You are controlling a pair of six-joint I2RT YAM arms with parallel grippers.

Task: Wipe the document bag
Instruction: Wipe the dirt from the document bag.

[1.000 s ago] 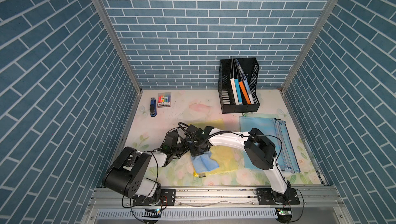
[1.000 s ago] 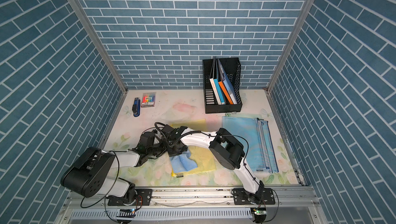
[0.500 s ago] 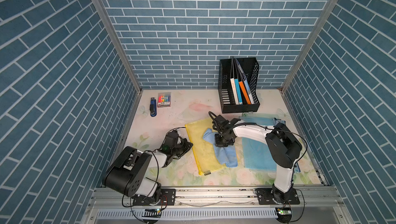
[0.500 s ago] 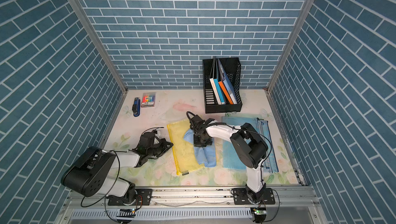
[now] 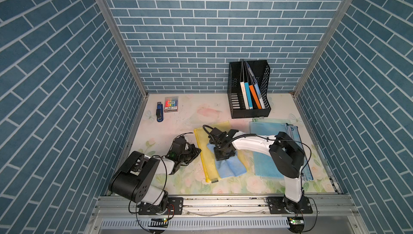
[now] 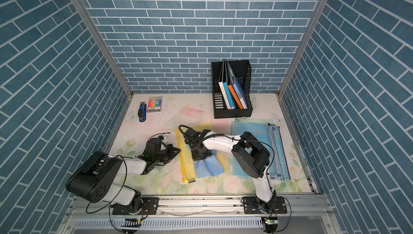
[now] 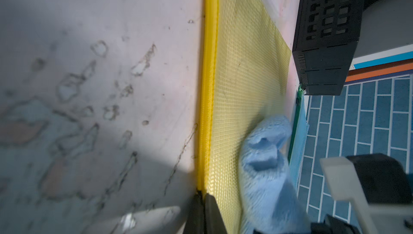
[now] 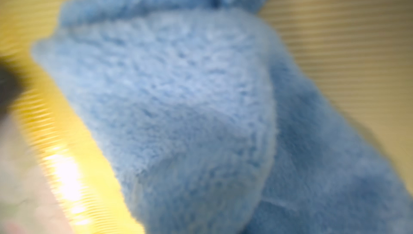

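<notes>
A yellow mesh document bag (image 5: 206, 163) (image 6: 185, 161) (image 7: 241, 76) lies flat on the flowered table, its zipper edge towards the left arm. My left gripper (image 5: 196, 152) (image 6: 176, 151) (image 7: 203, 196) is shut, its tips pinching that zipper edge. On the bag's middle rests a fluffy blue cloth (image 5: 230, 168) (image 6: 207, 167) (image 7: 263, 165) (image 8: 178, 98). My right gripper (image 5: 223, 154) (image 6: 201, 154) presses down on the cloth and is shut on it. The cloth fills the right wrist view and hides the fingers there.
Light blue document bags (image 5: 259, 130) lie under the right arm at the right. A black file rack (image 5: 249, 109) with books stands at the back. A blue stapler (image 5: 159, 115) and a marker pack (image 5: 171, 105) sit back left. Brick walls enclose three sides.
My right gripper swept the cloth from the bag's left edge to the right, then came partly back towards the left. The left gripper stayed put.
</notes>
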